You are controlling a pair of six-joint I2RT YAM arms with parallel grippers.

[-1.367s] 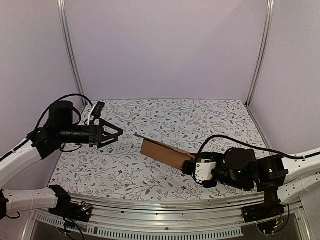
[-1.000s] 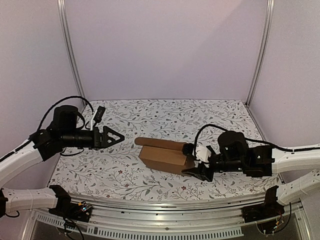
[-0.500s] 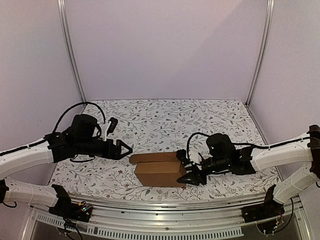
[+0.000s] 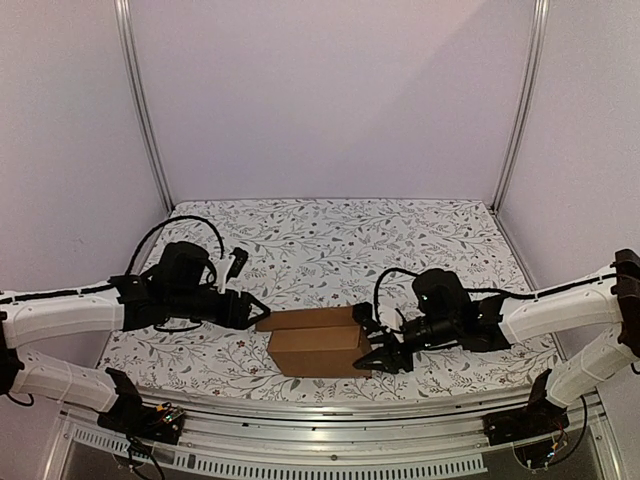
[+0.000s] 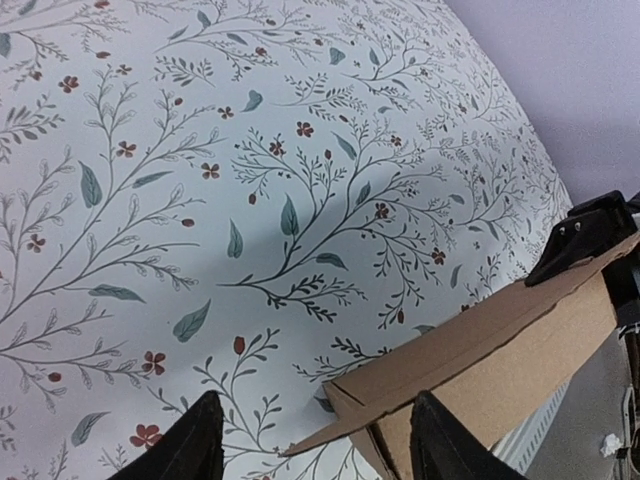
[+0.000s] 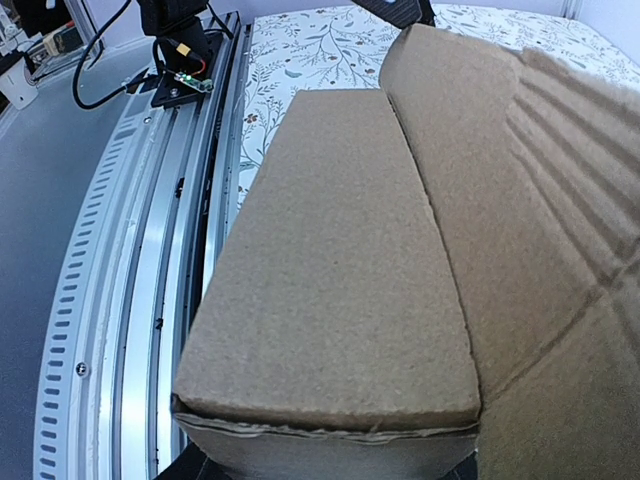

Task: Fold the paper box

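Note:
The paper box (image 4: 318,345) is a plain brown oblong box held just above the floral table near the front middle, with a top flap slightly raised along its far edge. My left gripper (image 4: 256,309) is open and empty, its tips just off the box's left end. In the left wrist view the box's corner (image 5: 480,360) lies by the right finger (image 5: 445,445) of that gripper (image 5: 315,455). My right gripper (image 4: 378,350) is against the box's right end with its jaws half open, gripping it. In the right wrist view the box (image 6: 340,270) fills the frame and hides most of the fingers.
The floral table cover (image 4: 330,240) runs back to the purple walls. A metal rail (image 4: 330,415) lines the near edge and shows in the right wrist view (image 6: 130,280). A cable and a small board (image 6: 180,75) lie beyond the rail.
The box has come down from a tilted hold and is now held flat, shifted left. My left gripper has moved right and down to the box's left end. My right gripper stays at the right end.

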